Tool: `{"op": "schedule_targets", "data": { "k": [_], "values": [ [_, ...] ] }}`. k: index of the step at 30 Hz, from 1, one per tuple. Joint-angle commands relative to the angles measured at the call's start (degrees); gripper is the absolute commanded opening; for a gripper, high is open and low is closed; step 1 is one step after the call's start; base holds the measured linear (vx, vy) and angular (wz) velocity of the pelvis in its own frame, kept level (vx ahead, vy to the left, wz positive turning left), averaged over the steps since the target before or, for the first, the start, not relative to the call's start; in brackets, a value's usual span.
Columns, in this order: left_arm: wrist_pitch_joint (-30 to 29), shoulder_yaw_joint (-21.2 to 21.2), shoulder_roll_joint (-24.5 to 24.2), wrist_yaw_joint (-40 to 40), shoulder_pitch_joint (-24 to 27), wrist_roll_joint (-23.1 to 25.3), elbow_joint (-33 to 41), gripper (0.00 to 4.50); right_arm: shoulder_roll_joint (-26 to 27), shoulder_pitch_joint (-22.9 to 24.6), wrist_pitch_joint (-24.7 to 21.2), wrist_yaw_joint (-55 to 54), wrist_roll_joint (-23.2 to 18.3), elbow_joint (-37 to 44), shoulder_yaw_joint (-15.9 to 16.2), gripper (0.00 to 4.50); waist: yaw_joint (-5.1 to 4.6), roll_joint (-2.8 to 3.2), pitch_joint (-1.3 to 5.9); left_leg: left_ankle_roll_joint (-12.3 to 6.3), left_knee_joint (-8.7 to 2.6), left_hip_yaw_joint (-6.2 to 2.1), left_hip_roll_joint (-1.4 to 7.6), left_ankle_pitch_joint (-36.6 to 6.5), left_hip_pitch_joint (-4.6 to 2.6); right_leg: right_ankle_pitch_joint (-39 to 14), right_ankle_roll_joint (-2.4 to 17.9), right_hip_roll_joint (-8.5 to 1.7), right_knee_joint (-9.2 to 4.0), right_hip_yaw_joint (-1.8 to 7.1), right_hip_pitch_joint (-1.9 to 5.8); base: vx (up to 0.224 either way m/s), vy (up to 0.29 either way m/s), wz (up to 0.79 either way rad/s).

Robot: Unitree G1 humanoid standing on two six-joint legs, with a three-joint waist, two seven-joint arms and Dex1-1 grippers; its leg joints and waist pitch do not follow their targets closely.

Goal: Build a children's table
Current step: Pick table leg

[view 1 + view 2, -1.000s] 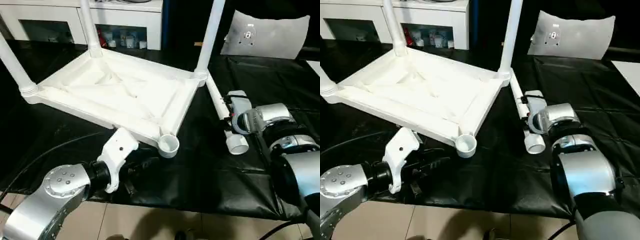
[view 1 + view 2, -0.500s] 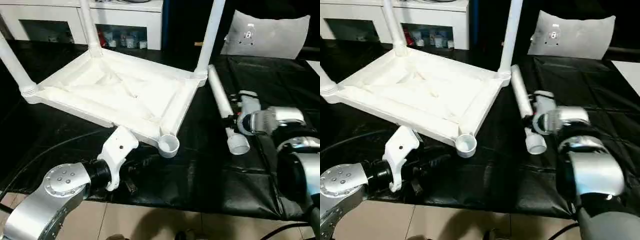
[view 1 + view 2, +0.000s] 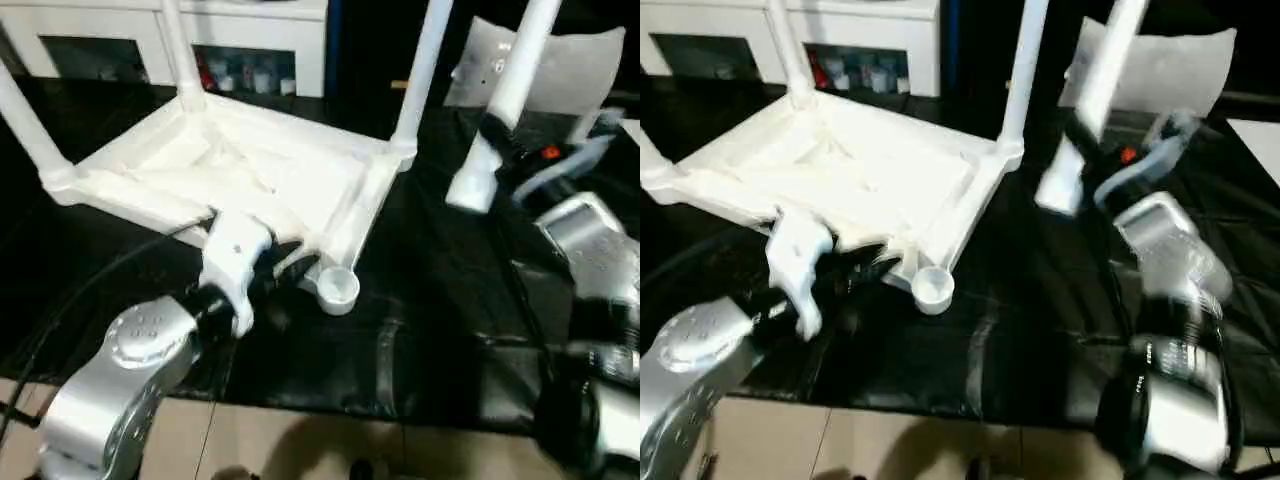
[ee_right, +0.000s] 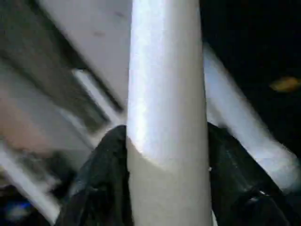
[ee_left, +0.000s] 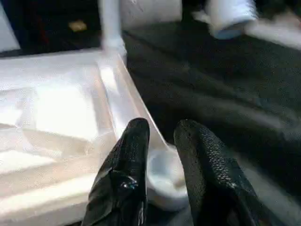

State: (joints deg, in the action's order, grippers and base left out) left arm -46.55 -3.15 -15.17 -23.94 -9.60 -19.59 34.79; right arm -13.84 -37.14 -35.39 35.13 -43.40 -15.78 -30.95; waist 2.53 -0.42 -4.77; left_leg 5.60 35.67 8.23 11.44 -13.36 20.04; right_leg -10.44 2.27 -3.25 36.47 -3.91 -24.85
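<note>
The children's table top (image 3: 250, 185) lies upside down on the black cloth, ribbed side up. Three white legs stand in its corners, such as the back right one (image 3: 420, 70). The near right corner socket (image 3: 338, 288) is empty. My right gripper (image 3: 497, 135) is shut on the fourth leg (image 3: 512, 85) and holds it up off the cloth, nearly upright, to the right of the top. Black fingers (image 4: 99, 179) clasp that leg (image 4: 167, 94) from both sides. My left gripper (image 5: 162, 129) hovers at the top's near rail beside the empty socket (image 5: 162, 172), fingers slightly apart and holding nothing.
A white shelved cabinet (image 3: 250, 30) stands behind the table. A grey-white cushion-like panel (image 3: 585, 60) leans at the back right. The cloth's front edge (image 3: 400, 405) runs near my arms. A dark cable (image 3: 100, 290) trails on the left.
My right gripper has lifted the fourth leg off the cloth and swung it nearly upright. My left gripper has moved slightly forward to the rail by the empty socket.
</note>
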Motion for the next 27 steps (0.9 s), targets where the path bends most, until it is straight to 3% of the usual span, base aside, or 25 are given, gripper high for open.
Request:
{"op": "schedule_targets", "data": {
  "k": [1, 3, 4, 6, 7, 12, 15, 16, 18, 24, 27],
  "values": [
    [0.24, 2.63, 2.12, 1.69, -1.77, -2.78, -1.22, 1.56, 1.77, 3.35, -4.17, 3.95, -7.22, 8.33, 1.55, 1.86, 0.50, -0.43, 4.29, -6.90, -3.36, 1.13, 0.26, 0.74, 0.90, -6.93, 11.94, -2.86, -4.45, 2.71, 4.94, 0.000, 0.000, 0.00],
    [0.26, 3.86, 3.73, 2.08, -3.23, -4.45, -1.89, 1.56, 2.33, 6.03, -6.39, 5.04, -11.41, 12.15, 3.18, 1.86, 0.38, -0.62, 4.16, -5.81, -3.73, 0.85, 0.22, -0.06, 1.12, -11.44, 10.07, -2.76, -4.90, 2.39, 4.91, 0.000, 0.000, 0.00],
    [0.08, 4.50, 4.49, 2.16, -4.03, -5.53, -2.08, 1.56, 2.43, 7.27, -7.58, 5.76, -13.06, 13.74, 4.16, 1.86, 0.59, -0.52, 4.12, -5.20, -3.68, 0.99, 0.24, -0.76, 0.84, -13.59, 9.09, -2.83, -5.33, 2.45, 4.63, 0.000, 0.000, 0.00],
    [-0.72, 6.16, 6.58, 2.48, -5.88, -8.25, -2.52, 1.56, 2.94, 10.42, -10.37, 6.81, -15.35, 17.88, 6.19, 1.86, 0.44, -0.55, 3.99, -4.71, -3.77, 0.97, 0.11, -0.80, 1.13, -15.13, 8.28, -2.77, -5.59, 2.37, 4.73, 0.000, 0.000, 0.00],
    [-1.83, 6.98, 7.61, 2.57, -6.79, -9.83, -2.71, 1.56, 3.09, 11.88, -11.53, 7.40, -15.61, 19.69, 7.23, 1.86, 0.54, -0.51, 4.02, -4.35, -3.75, 1.03, 0.22, -1.07, 0.90, -15.41, 7.78, -2.72, -5.69, 2.48, 4.44, 0.000, 0.000, 0.00],
    [-5.63, 11.02, 13.69, 4.51, -10.79, -19.47, -4.62, 1.56, 5.24, 16.64, -15.43, 6.54, -17.02, 24.54, 10.36, 1.86, 0.91, -0.86, 3.74, -2.88, -3.91, 1.00, -0.14, -2.49, 1.12, -21.47, 4.86, -2.87, -6.58, 2.32, 4.23, 0.000, 0.000, 0.00],
    [-7.22, 10.27, 13.73, 3.49, -11.66, -21.99, -5.01, 1.56, 4.42, 19.71, -16.01, 6.81, -16.84, 26.79, 14.31, 1.86, 0.99, -0.88, 3.79, -2.80, -4.05, 0.77, 0.03, -1.58, 1.38, -20.94, 3.25, -2.85, -6.58, 2.29, 4.23, 0.000, 0.000, 0.00],
    [-7.30, 10.27, 13.75, 3.52, -11.67, -21.99, -5.04, 1.56, 4.35, 19.82, -15.89, 6.84, -16.59, 26.90, 14.57, 1.86, 0.92, -0.87, 3.79, -2.78, -4.08, 0.74, 0.05, -1.61, 1.34, -20.93, 3.11, -2.81, -6.57, 2.25, 4.19, 0.000, 0.000, 0.00],
    [-7.90, 10.44, 14.33, 3.90, -11.71, -22.20, -5.44, 1.56, 3.04, 21.35, -15.69, 7.48, -13.93, 28.27, 18.01, 1.86, 0.90, -0.81, 3.76, -2.69, -4.07, 0.76, 0.15, -1.26, 1.41, -20.56, 2.60, -2.80, -6.70, 2.27, 4.18, 0.000, 0.000, 0.00],
    [-7.51, 9.85, 12.71, 4.24, -11.28, -21.66, -7.10, 1.56, 3.70, 23.33, -14.54, 6.16, -10.26, 30.83, 21.34, 1.86, 0.99, -0.81, 3.99, -2.96, -4.16, 0.69, 0.30, 0.72, 1.48, -15.82, 3.76, -2.88, -6.23, 2.33, 4.25, 0.000, 0.000, 0.00],
    [-4.88, 10.33, 12.13, 2.73, -10.14, -21.34, -9.33, 1.56, 2.91, 24.47, -16.34, 7.77, -13.04, 31.24, 23.22, 1.86, 0.98, -0.78, 4.03, -3.39, -4.16, 0.67, 0.31, 1.03, 1.49, -14.08, 4.50, -2.95, -6.09, 2.36, 4.40, 0.000, 0.000, 0.00]
  ]
}}
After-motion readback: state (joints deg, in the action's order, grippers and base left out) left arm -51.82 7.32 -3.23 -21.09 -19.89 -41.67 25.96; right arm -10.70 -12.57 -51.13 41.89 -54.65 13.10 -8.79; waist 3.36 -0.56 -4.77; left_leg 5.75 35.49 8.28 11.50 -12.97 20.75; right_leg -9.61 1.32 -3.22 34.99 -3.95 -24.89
